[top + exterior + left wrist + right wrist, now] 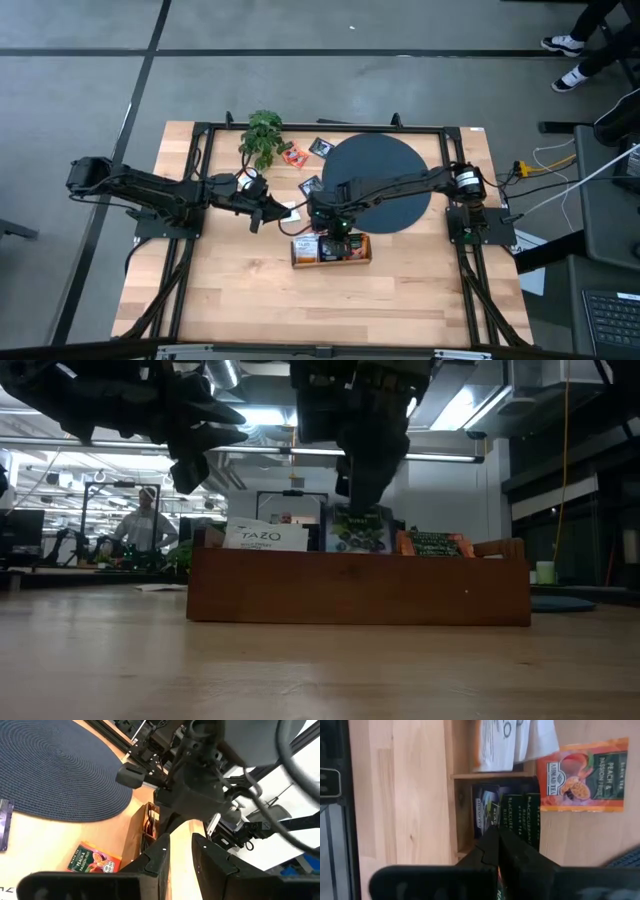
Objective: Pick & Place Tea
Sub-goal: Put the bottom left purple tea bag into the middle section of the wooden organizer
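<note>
A wooden box (330,252) near the table's middle holds upright tea packets: white ones (265,537) and dark ones (520,815). My right gripper (338,232) hangs over the box, pointing steeply down, shut on a dark purple tea packet (358,530). An orange-red packet (582,775) lies flat on the table beside the box. More loose packets (293,155) lie by the black disc (380,180). My left gripper (272,213) hovers left of the box, well above the table, open with nothing between its fingers (160,857). My right gripper pinches the dark packet by its top edge (360,510) between its two shut fingers. They come slanting down from above on the table's right side. The packet stands upright below the fingers with its lower part inside the box; the fingers hide the exact spot.
A small green plant (263,135) stands at the far left. A black frame (200,170) runs around the work area. Bare wood lies on the near side of the box. A person (147,525) stands in the room beyond the table.
</note>
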Controlling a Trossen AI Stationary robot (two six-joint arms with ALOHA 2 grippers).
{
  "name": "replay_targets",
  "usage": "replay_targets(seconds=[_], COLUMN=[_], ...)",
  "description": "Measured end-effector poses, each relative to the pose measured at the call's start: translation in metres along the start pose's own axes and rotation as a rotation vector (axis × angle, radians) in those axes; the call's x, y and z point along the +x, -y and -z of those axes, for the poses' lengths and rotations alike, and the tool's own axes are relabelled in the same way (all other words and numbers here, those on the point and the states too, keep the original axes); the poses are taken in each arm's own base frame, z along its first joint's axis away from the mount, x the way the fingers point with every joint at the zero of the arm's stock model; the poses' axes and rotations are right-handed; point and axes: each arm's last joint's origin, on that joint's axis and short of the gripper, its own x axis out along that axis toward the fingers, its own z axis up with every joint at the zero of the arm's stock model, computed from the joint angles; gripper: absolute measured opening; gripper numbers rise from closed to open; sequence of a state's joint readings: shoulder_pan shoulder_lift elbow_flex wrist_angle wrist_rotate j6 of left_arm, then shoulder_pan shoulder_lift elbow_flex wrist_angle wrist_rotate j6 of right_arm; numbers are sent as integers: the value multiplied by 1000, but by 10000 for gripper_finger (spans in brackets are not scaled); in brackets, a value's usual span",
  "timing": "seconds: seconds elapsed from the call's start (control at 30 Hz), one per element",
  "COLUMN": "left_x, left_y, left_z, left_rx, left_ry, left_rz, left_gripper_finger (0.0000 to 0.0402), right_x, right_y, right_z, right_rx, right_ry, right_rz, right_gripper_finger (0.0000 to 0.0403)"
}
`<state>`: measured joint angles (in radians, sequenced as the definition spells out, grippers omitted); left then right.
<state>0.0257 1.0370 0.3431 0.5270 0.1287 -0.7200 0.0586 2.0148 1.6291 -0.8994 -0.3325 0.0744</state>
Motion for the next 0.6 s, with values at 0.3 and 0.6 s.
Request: replay_targets(seconds=[0.3,0.6], left_x=[0,0], left_y=[0,0], left_z=[0,0], left_rx=[0,0], left_ry=[1,3], left_rz=[-2,-3], left_gripper_finger=[77,77], right_x=[1,1], right_y=[1,1], right_z=[0,0], right_rx=[27,80], right_ry=[-6,-6], right_rz=[18,19], right_gripper_finger=[10,59])
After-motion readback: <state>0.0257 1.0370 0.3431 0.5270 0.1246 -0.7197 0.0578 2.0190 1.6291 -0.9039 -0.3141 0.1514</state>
